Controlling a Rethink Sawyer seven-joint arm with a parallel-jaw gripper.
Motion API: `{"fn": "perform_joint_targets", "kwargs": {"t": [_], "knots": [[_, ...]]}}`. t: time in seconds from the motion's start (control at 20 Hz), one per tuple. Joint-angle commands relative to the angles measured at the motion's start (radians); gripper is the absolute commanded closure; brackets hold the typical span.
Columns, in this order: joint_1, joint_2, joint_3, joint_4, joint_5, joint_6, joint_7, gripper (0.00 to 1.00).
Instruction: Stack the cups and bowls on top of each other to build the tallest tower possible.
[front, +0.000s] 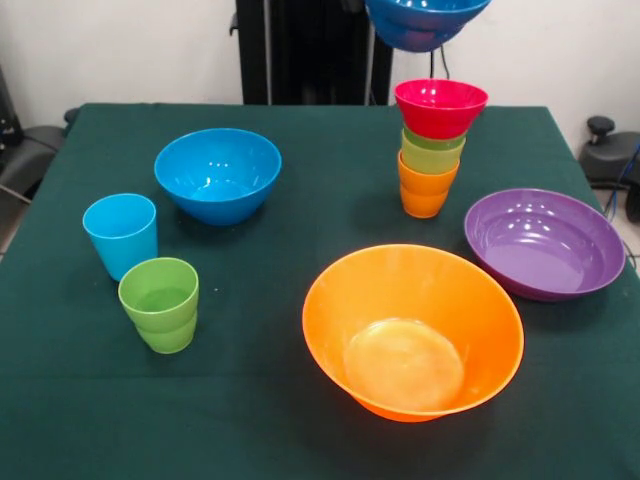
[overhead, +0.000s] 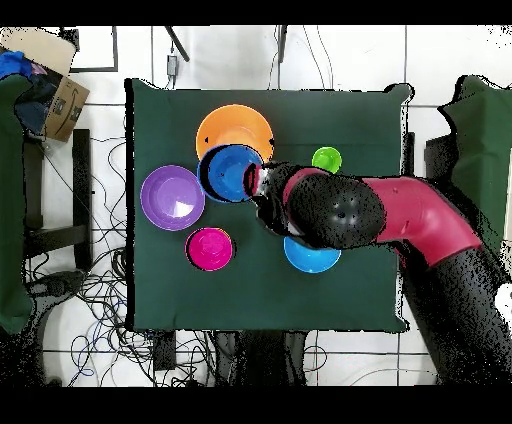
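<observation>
A blue bowl (front: 425, 22) hangs in the air at the top edge of the front view, above and in front of the tower (front: 432, 150). The tower is an orange cup (front: 424, 192) at the bottom, green cups nested in it, and a small red bowl (front: 441, 106) on top. In the overhead view my gripper (overhead: 253, 181) is shut on the rim of the lifted blue bowl (overhead: 230, 172), with the red bowl (overhead: 210, 248) off to one side of it. The gripper itself does not show in the front view.
On the green cloth stand a second blue bowl (front: 217, 172), a light blue cup (front: 121, 233), a stepped lime green cup (front: 160, 303), a large orange bowl (front: 412, 330) and a wide purple bowl (front: 543, 242). In the overhead view the arm (overhead: 400, 215) covers part of the table.
</observation>
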Motion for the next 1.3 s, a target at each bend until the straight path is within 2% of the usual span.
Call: {"fn": "perform_joint_targets", "kwargs": {"t": [0.05,0.2,0.55,1.3], "knots": [[0.011,-0.035,0.039,0.200,0.015,-0.033,0.046,1.00],[0.017,-0.059,0.026,0.236,0.010,-0.049,0.067,1.00],[0.029,-0.079,0.017,0.311,0.008,-0.169,0.117,1.00],[0.130,-0.035,-0.127,0.321,-0.048,-0.310,0.127,1.00]]}}
